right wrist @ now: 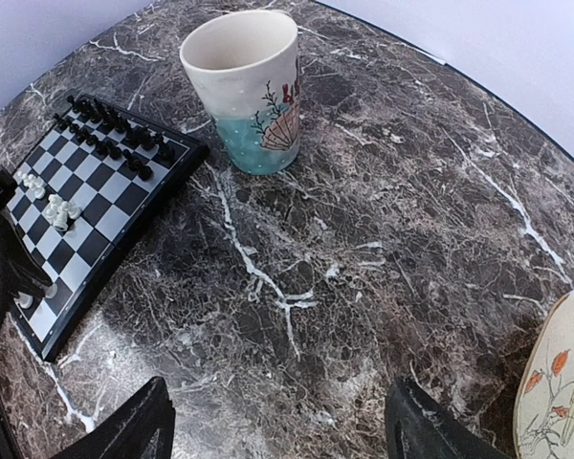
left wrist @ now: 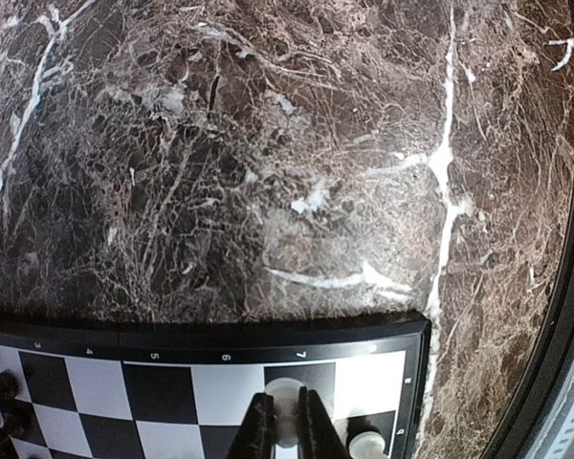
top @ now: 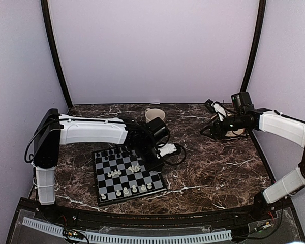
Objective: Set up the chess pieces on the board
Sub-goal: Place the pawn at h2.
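The board [top: 104,179] lies at the near left of the marble table. Black chess pieces [top: 112,152] line its far rows. White chess pieces [top: 135,168] stand clustered mid-board, and a few more along the near row [top: 126,191]. My left gripper [left wrist: 285,426] is shut on a white piece [left wrist: 285,394] over a dark square in the board's corner [left wrist: 172,339]. Another white piece [left wrist: 366,443] stands just to its right. From above, that left gripper [top: 156,160] sits at the board's right edge. My right gripper [right wrist: 277,435] is open over bare marble, far from the board [right wrist: 124,244].
A cream and teal mug [right wrist: 247,88] stands upright behind the board, also seen from above [top: 153,114]. A painted plate [right wrist: 560,382] lies at the right, by the right gripper [top: 217,129]. Cables [top: 179,152] loop beside the left wrist.
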### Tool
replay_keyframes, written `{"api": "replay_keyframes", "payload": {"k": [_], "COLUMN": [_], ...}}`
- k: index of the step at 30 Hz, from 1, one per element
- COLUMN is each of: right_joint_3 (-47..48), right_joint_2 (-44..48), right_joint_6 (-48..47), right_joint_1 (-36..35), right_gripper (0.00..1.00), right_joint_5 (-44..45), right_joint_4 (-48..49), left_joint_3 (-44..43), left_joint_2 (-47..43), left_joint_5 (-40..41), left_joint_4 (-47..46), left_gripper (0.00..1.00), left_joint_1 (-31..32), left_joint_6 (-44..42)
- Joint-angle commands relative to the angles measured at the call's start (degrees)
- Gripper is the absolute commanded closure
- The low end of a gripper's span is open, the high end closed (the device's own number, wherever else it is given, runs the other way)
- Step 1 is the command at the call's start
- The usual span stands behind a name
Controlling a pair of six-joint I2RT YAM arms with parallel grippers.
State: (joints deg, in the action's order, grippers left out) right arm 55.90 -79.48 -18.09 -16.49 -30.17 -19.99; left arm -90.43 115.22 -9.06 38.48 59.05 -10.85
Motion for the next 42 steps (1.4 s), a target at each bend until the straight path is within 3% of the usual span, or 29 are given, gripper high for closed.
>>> {"api": "replay_keyframes", "payload": {"k": [1,31,42], "right_joint_3": [-0.60,-0.25,-0.18], "right_joint_2": [1.09,-1.19,-1.48], "right_joint_6": [0.07,-1.24,-1.34], "right_joint_1": [0.07,0.09,0.10], "right_gripper": [0.25,0.25,0.25], "right_joint_5": [-1.87,-2.99,-3.02], "right_joint_4": [2.62,2.14,2.03], "left_joint_3": [-1.80,-0.54,-0.96], "left_joint_2": [1.31,4.07,4.14], "left_joint_5": [0.71,-0.73,0.05], "left_joint_4": [3.99,5.73,5.78], "left_gripper": [0.94,0.92,0.75], "left_joint_1": [0.54,0.80,0.81], "left_joint_6": [-1.96,-2.62,-2.49]}}
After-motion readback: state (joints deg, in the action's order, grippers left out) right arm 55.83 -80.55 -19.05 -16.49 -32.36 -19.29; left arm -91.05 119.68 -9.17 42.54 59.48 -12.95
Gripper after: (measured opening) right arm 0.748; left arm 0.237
